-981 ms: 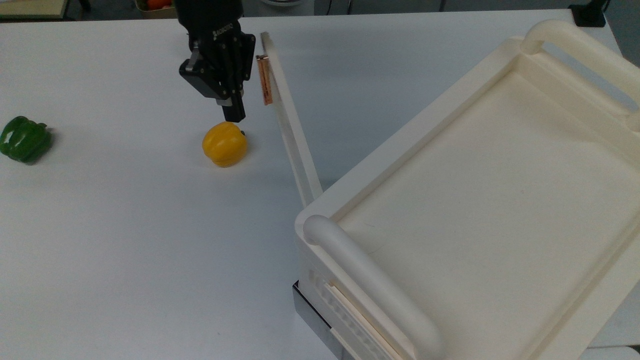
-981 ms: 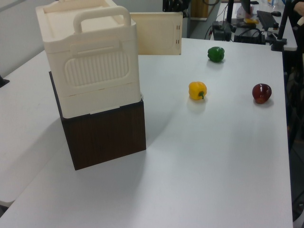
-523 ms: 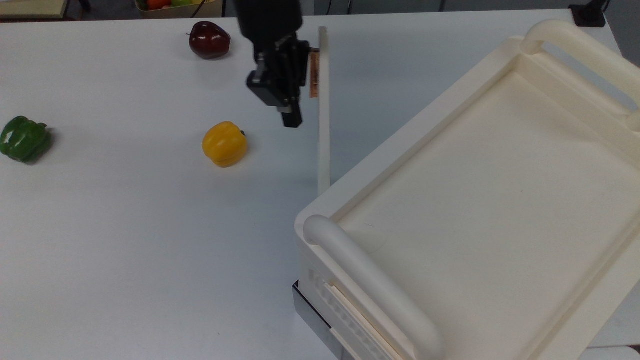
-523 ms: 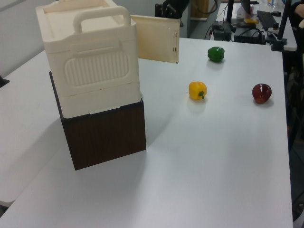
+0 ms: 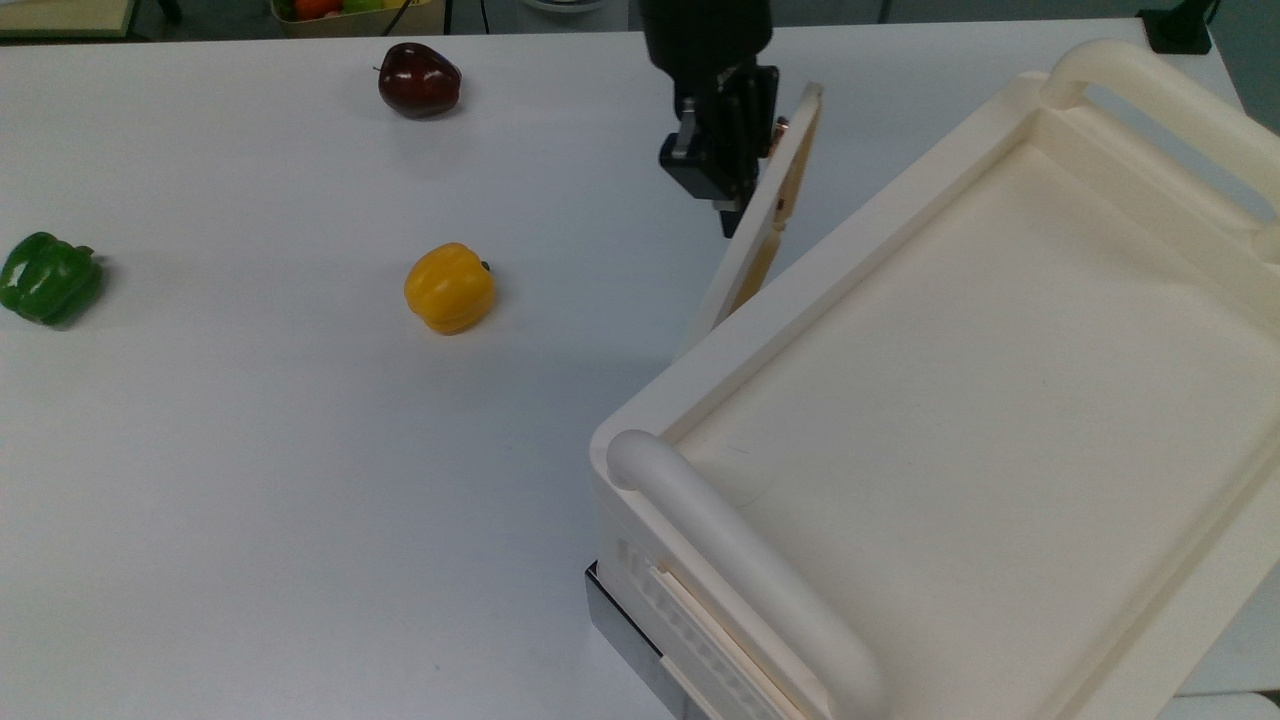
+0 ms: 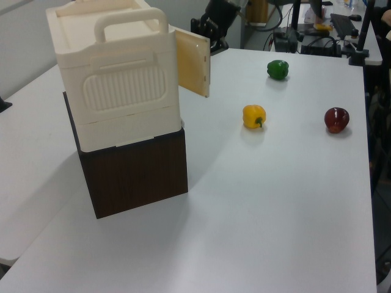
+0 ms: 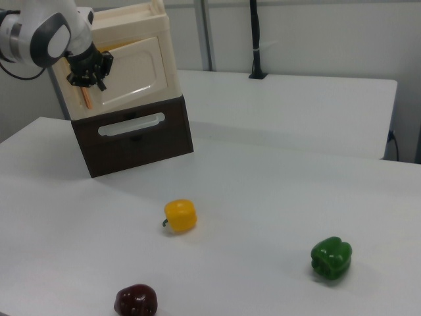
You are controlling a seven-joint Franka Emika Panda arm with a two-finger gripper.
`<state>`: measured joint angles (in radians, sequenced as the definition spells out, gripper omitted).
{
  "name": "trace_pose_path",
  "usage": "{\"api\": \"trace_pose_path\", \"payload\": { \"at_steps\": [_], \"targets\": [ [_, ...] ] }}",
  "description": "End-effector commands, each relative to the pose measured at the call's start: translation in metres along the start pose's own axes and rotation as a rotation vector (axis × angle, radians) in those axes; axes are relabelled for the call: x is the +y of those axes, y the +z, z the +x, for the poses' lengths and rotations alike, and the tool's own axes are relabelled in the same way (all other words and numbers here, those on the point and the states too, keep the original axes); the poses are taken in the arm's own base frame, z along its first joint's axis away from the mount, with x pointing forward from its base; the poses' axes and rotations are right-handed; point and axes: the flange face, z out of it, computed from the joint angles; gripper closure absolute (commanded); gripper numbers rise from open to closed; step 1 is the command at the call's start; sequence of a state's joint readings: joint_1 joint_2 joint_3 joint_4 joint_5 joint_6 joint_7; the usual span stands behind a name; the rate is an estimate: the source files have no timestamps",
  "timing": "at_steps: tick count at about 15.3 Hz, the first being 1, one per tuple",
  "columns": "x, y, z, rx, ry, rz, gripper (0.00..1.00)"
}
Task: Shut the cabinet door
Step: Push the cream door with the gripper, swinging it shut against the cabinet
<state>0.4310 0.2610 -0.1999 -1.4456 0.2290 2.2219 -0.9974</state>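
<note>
My tool [image 5: 728,190], finger state unclear, presses the cabinet door [image 5: 760,225] | door swung from wide open to partway shut | closing still under way.

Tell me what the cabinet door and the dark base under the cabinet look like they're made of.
Cabinet door: apparently matte cream plastic, thin and evenly coloured, with a coppery, possibly metal handle. Dark base: brown wood-grain finish, maybe laminate, with faint streaking.
</note>
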Motion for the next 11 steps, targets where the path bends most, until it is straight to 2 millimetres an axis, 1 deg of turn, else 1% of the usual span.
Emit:
{"api": "trace_pose_path", "payload": {
  "at_steps": [1,3,4,6,7,9,11],
  "targets": [
    [-0.016,0.014,0.029,0.034,0.103,-0.058,0.96],
    [-0.026,0.023,0.042,0.052,0.186,-0.076,0.96],
    [-0.03,0.023,0.051,0.078,0.215,-0.101,0.96],
    [-0.033,0.028,0.057,0.088,0.252,-0.125,0.96],
    [-0.036,0.034,0.059,0.085,0.275,-0.118,0.96],
    [-0.043,0.034,0.069,0.115,0.295,-0.127,0.96],
    [-0.043,0.033,0.071,0.135,0.335,-0.137,0.96]
  ]
}}
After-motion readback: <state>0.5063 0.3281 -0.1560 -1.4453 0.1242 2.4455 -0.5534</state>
